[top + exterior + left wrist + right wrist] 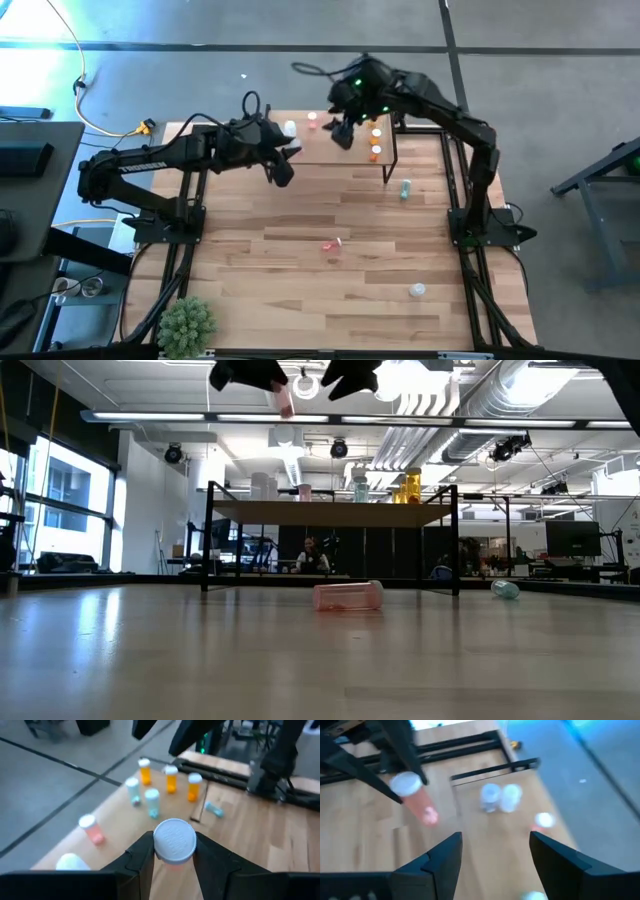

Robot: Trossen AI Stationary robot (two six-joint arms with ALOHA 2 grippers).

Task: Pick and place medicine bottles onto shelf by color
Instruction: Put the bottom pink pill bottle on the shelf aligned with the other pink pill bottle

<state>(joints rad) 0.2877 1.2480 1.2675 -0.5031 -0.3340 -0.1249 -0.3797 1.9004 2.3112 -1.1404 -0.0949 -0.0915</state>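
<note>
My left gripper [283, 163] is shut on a pink bottle with a white cap [174, 840], in the air near the shelf's left end. The shelf [335, 152], a light-wood board on black legs, stands at the table's far side. On it stand orange bottles [171, 778], green bottles [152, 802], a pink bottle [92, 829] and two white bottles [290, 128]. My right gripper [495, 845] is open and empty above the shelf [343, 130]. A pink bottle [332, 244] lies on its side mid-table. A green bottle [405, 188] and a white bottle [417, 291] lie on the table to the right. My left gripper pinches the pink bottle between its two fingers at the upper body, just under the white cap [173, 865]. The bottle is lifted clear, higher than the shelf board, and its pink body [285, 401] hangs below the fingers, a little tilted.
A green spiky plant [187, 320] stands at the table's near left corner. The two grippers are close to each other over the shelf. People and desks show in the room beyond the table [312, 555].
</note>
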